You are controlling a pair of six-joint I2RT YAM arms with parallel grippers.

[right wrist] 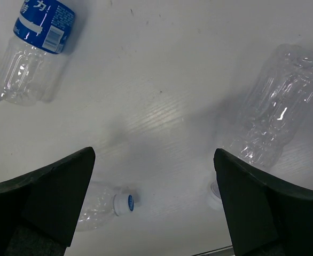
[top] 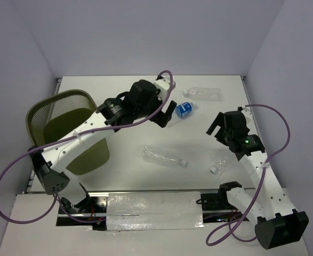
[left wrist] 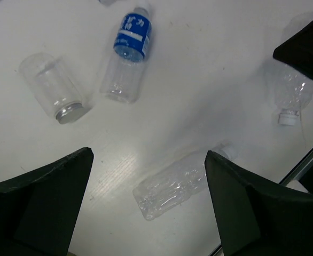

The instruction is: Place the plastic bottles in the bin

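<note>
White worktop (top: pixel 130 90), pale walls behind. Five clear, crinkly plastic bottles (top: pixel 162 157), among them a blue-labelled bottle (top: pixel 184 109), lay scattered on it, none inside the olive-green mesh bin (top: pixel 65 101) at its left edge. The left arm (top: pixel 92 130) and right arm (top: pixel 252 160) hung above, jaws spread and empty.

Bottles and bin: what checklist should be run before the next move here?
1. The left gripper open and empty: ok.
2. The right gripper open and empty: ok.
3. All five lying loose on the table, namely the blue-label bottle, far bottle, middle bottle, near bottle and silver-capped bottle: ok.
4. The bin mouth facing up, nothing visible inside: ok.
5. One bottle chosen and centred between fingers: cannot tell.
</note>
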